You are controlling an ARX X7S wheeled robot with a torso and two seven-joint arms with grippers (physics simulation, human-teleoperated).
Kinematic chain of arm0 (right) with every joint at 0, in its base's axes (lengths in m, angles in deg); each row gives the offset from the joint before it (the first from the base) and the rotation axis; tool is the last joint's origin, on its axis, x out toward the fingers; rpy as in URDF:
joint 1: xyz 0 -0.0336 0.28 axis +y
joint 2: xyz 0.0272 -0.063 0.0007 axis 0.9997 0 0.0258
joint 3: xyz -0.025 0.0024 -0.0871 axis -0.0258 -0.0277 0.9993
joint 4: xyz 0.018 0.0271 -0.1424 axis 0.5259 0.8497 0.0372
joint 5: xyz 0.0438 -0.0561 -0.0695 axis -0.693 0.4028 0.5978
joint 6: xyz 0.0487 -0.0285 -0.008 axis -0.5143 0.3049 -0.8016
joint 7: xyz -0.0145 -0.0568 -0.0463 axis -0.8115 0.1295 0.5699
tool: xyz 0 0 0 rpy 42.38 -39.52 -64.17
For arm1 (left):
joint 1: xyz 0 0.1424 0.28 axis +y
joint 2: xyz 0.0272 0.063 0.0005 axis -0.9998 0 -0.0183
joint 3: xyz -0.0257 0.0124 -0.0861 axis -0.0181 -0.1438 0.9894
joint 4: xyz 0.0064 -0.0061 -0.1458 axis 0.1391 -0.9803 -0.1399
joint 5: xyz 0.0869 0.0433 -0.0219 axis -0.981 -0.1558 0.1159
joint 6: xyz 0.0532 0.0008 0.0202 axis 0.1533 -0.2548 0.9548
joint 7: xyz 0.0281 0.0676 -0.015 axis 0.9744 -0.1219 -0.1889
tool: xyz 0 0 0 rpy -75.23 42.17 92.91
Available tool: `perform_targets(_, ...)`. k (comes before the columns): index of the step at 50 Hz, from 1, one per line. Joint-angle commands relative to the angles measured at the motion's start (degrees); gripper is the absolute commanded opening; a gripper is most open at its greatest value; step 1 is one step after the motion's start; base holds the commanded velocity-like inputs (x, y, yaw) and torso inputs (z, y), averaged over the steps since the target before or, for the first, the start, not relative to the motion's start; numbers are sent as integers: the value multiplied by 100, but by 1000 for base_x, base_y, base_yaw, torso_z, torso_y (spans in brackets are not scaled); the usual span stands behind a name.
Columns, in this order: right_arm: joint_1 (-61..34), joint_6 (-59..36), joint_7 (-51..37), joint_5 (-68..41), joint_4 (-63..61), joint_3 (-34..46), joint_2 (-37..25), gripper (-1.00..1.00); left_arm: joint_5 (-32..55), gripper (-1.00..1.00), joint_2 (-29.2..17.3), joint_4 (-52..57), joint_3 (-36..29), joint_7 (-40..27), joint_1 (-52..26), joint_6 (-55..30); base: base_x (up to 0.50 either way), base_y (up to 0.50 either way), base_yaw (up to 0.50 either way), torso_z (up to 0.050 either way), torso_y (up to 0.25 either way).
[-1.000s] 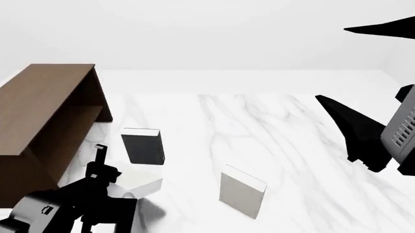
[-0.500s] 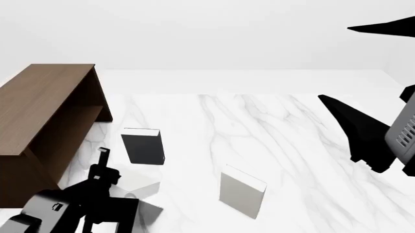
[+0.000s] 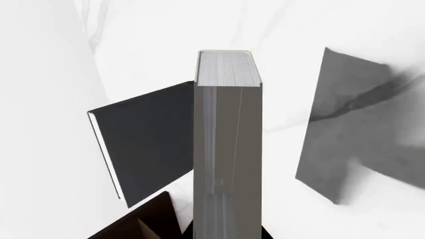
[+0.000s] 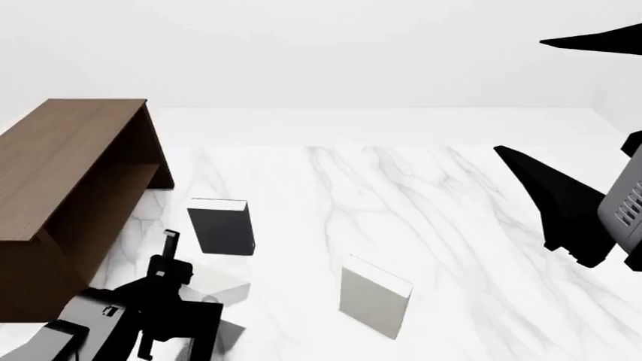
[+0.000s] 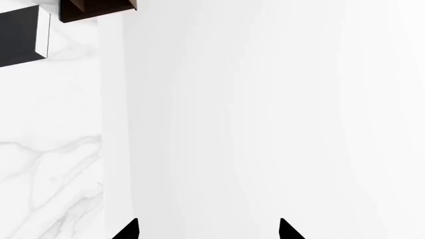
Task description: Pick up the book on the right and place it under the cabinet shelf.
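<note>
Your left gripper pinching a pale book, your right gripper spread, the book upright on the desk, dark book beside the cabinet.

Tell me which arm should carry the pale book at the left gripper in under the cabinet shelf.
Left. The left gripper appears to grip the book, and the cabinet shelf lies on that side. The right gripper hangs open, raised at the far right, away from both.
</note>
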Motion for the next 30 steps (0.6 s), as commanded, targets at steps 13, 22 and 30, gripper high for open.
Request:
perform_targets(13,48,-18,23,-22,1,-53,-73,100,-183,-100,399,-821,-133,-206,-208,279,0,0,0,1,1)
perform_targets(22,19,-95,80,-5,-18,-87,-21,100,-183,-100,470,-945,-151,-169,-262,278,0,0,0,0,1)
perform_targets(30,16,-146,101,-7,-42,-108,-20,100,-156,-100,665,-1274,-189,-256,-306,358,0,0,0,0,1)
